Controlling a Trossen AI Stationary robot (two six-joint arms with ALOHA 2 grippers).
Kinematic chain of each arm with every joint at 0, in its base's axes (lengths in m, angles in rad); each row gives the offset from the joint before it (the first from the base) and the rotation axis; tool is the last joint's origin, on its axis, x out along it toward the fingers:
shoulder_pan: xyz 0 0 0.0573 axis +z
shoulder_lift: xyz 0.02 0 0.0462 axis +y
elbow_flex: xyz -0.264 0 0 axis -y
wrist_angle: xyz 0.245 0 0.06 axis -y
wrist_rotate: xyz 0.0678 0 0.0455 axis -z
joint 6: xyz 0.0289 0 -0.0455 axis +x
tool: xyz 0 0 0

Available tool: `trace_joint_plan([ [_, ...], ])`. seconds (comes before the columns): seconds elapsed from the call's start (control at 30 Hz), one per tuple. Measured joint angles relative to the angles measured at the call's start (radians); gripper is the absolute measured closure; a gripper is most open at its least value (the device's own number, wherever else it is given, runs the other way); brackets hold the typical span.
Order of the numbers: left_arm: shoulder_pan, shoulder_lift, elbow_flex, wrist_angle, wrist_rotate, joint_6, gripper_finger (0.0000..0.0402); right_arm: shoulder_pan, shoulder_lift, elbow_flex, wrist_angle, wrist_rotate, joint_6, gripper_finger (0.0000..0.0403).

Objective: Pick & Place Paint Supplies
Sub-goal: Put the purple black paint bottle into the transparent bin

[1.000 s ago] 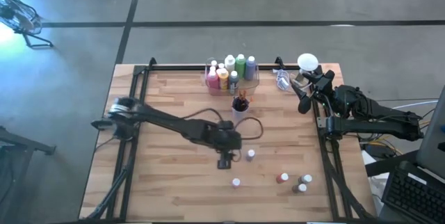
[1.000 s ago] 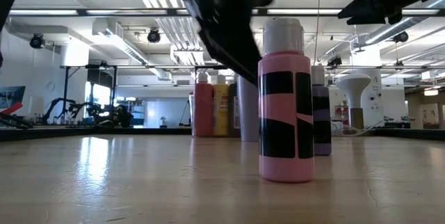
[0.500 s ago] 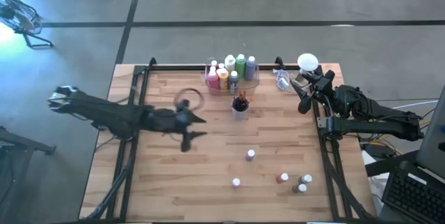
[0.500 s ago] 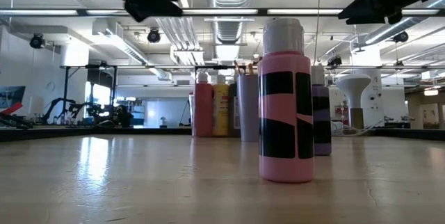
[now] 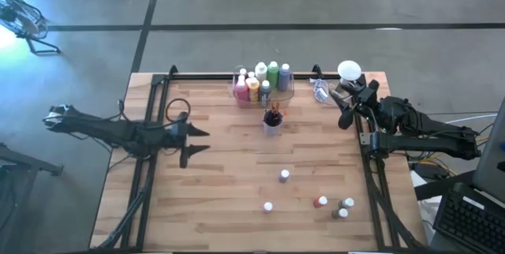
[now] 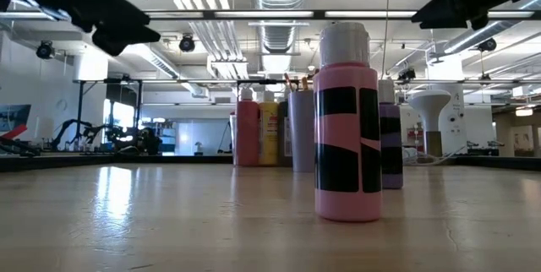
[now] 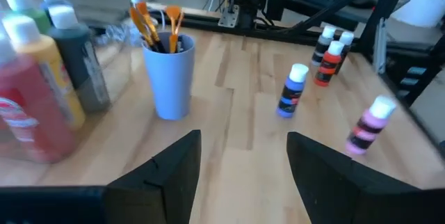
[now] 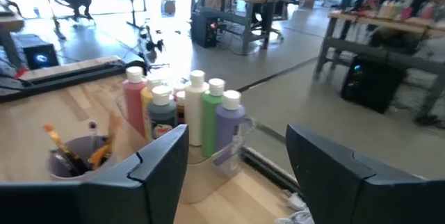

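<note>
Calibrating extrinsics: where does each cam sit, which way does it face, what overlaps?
High: overhead, straight down on the table; both arms show, left claw open, right claw by the far right corner.
Low: tabletop height, level across to the pink bottle; arms overhead.
Left wrist: past its own open fingers at the brush cup.
Right wrist: past its fingers at the tall bottles.
Shared: brush cup shows in both wrist views and the high view.

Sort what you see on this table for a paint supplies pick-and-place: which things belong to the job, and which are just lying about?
Belongs to the job:
- small bottles loose on the table
- tall bottles in the clear bin
- cup holding brushes

Just lying about:
- white round thing at the far right corner
- coiled white cord beside it
</note>
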Motion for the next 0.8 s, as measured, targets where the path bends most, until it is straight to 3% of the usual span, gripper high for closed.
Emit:
trace_joint_plan([
  [0.17,0.000,-0.071,-0.100,0.051,-0.029,0.132,0.0184,0.000,0.013,0.000,0.012,-0.014,0.009,0.0175],
  [0.43,0.000,-0.094,-0.216,0.158,-0.038,0.114,0.0185,0.000,0.045,0.000,0.048,-0.028,-0.015,0.0156],
  [0.57,0.000,-0.094,-0.259,0.224,-0.114,0.145,0.0186,0.000,0.077,0.000,0.052,-0.045,0.009,0.0145],
  [0.8,0.000,-0.094,-0.307,0.268,-0.205,0.203,0.0186,0.001,0.153,0.000,0.049,-0.223,0.008,0.0131],
])
